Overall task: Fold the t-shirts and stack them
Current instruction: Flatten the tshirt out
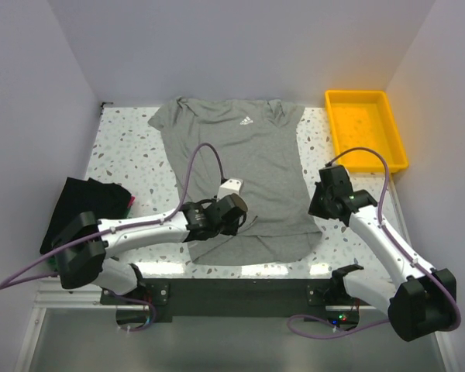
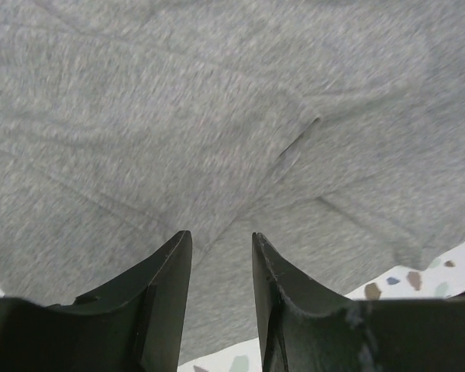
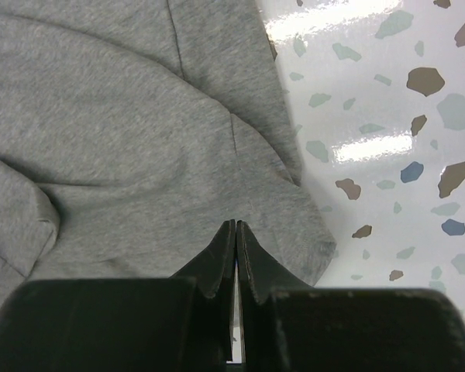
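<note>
The grey t-shirt (image 2: 217,116) lies spread under the parted left fingers (image 2: 169,298), ungripped.

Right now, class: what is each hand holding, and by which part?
Left hand open, holding nothing. Right hand shut over the grey t-shirt near its edge; a pinch cannot be confirmed.

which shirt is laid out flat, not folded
The heather-grey fabric t-shirt, spread open in the middle; the black fabric shirt sits folded at the far left.

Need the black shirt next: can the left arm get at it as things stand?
Probably yes. The black shirt lies uncovered beside the left arm's base, though close in; its fingers stand apart over the grey shirt, holding nothing.
</note>
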`<state>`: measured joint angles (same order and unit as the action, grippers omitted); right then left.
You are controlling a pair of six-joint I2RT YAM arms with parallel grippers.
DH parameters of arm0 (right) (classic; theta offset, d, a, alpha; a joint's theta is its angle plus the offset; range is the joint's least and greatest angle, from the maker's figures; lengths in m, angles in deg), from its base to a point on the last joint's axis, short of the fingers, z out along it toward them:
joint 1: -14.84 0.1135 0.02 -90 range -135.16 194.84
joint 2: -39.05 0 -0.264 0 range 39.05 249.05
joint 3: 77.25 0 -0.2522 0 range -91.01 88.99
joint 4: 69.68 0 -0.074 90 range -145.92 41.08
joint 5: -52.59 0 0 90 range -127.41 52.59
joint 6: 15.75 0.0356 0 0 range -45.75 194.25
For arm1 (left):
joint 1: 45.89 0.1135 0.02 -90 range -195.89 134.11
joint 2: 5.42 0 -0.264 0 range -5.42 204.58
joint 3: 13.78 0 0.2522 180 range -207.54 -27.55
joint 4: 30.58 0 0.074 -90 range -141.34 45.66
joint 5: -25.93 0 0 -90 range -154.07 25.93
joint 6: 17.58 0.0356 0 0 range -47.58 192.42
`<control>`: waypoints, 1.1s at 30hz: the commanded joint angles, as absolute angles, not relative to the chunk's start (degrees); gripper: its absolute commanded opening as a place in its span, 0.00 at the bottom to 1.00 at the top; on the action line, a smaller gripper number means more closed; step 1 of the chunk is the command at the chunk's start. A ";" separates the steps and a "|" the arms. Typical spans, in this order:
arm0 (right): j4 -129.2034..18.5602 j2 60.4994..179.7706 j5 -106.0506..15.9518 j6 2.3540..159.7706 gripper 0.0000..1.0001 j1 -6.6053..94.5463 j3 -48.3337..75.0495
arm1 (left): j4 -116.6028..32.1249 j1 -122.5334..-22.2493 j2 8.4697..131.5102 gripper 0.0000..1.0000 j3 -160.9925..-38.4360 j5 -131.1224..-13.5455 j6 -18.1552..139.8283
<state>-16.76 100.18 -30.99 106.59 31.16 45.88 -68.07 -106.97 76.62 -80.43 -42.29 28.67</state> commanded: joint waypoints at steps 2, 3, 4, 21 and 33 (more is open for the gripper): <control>-17.86 100.31 -31.43 105.27 0.03 30.93 43.11 | -73.78 -109.96 79.74 0.42 -79.84 -35.60 29.70; -18.03 100.31 -31.43 105.27 0.03 30.84 43.20 | -73.96 -111.10 80.62 0.42 -80.10 -34.47 29.96; -18.21 100.23 -31.52 105.45 0.03 30.93 43.38 | -74.14 -111.80 82.54 0.42 -80.97 -33.93 30.31; -17.95 99.00 -32.57 105.45 0.04 30.93 44.61 | -73.96 -114.27 93.28 0.46 -85.64 -29.79 33.66; -17.51 98.47 -32.49 105.54 0.04 30.93 44.96 | -73.35 -114.27 92.94 0.41 -83.53 -30.15 32.51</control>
<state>-16.94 99.91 -32.46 106.13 31.16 45.51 -74.30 -114.16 93.48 -83.93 -31.82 33.00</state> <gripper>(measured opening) 0.037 0.416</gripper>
